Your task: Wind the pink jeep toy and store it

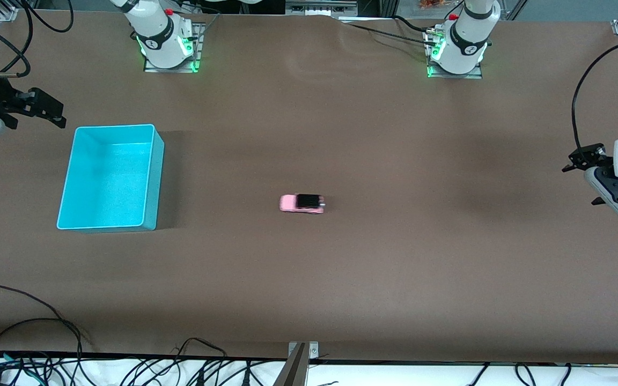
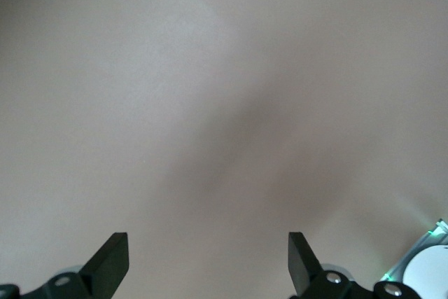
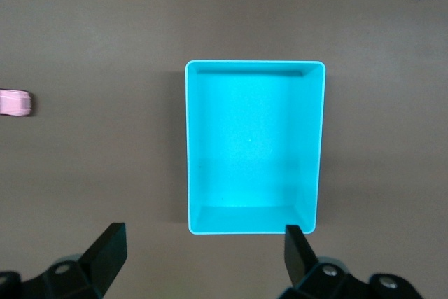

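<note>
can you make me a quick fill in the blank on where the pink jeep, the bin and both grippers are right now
1. The pink jeep toy stands on the ____, not in the bin.
2. The cyan bin holds ____.
3. The right gripper hangs over the table beside the bin, its fingers ____.
4. The left gripper moves at its own end, holding ____.

Missing words: table; nothing; open; nothing

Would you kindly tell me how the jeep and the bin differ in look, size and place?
The jeep is pink with a black roof; the bin is cyan all over. The jeep is tiny, the bin far larger. The jeep sits mid-table; the bin stands toward the right arm's end, beneath the open right pincer. Both rest on the brown table, untouched; the open left pincer moves at its own end.
</note>
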Robot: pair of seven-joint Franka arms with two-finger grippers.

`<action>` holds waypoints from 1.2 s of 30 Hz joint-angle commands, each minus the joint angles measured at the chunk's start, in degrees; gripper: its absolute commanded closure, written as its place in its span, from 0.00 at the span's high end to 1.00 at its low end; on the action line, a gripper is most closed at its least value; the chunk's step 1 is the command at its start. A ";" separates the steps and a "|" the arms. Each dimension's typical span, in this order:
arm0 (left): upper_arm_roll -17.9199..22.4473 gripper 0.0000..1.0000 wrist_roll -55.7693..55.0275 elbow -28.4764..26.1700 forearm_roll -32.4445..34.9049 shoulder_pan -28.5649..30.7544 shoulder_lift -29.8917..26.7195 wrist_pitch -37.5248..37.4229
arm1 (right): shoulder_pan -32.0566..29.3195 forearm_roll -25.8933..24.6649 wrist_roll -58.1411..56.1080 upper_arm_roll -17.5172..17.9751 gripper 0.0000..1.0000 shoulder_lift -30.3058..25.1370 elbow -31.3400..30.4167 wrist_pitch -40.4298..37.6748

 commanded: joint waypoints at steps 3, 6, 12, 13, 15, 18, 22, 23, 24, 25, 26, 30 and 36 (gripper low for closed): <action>0.22 1.00 -5.39 2.16 2.64 -3.05 -2.00 -2.68 | -0.46 -0.53 0.09 0.51 1.00 0.11 0.64 -0.90; 0.22 1.00 -6.80 2.16 2.55 -3.32 -2.08 -2.68 | -0.46 -0.53 0.09 0.51 1.00 0.11 0.64 -0.90; 0.30 1.00 -7.94 2.16 2.46 -4.11 -2.09 -2.68 | -0.46 -0.53 0.01 0.51 1.00 0.11 0.64 -0.90; 0.30 1.00 -8.29 2.16 2.38 -4.02 -2.17 -2.68 | -0.46 -0.53 0.01 0.51 1.00 0.11 0.64 -0.90; 0.30 1.00 -8.47 2.16 2.29 -4.11 -2.17 -2.77 | -0.46 -0.53 0.09 0.51 1.00 0.11 0.64 -0.90; 0.30 1.00 -8.47 2.16 2.20 -4.02 -2.17 -2.77 | -0.46 -0.53 0.09 0.51 1.00 0.11 0.64 -0.90; 0.22 1.00 -8.65 2.16 2.02 -4.11 -2.35 -2.77 | -0.37 -0.62 0.01 0.51 1.00 0.11 0.64 -0.90; 0.22 1.00 -9.08 2.08 2.02 -4.11 -2.52 -2.85 | -0.37 -0.62 0.01 0.51 1.00 0.11 0.64 -0.90; 0.22 1.00 -9.61 2.08 2.02 -4.19 -2.52 -2.85 | -0.37 -0.62 -0.08 0.51 1.00 0.11 0.55 -0.99; -0.05 1.00 -10.22 2.08 2.02 -4.19 -2.61 -2.94 | -0.37 -0.62 -0.08 0.51 1.00 0.11 0.47 -1.07; -0.40 1.00 -10.93 2.16 2.02 -4.28 -2.61 -3.46 | -0.37 -0.62 -0.08 0.51 1.00 0.19 0.47 -1.34; -0.22 1.00 -16.01 0.85 2.29 -5.33 -4.89 -3.56 | 0.15 -0.80 -0.08 0.77 1.00 0.63 0.47 -1.34; 0.04 1.00 -26.12 -2.57 2.64 -7.97 -8.32 -3.47 | 1.65 -0.80 -1.57 0.86 1.00 3.27 0.47 -1.16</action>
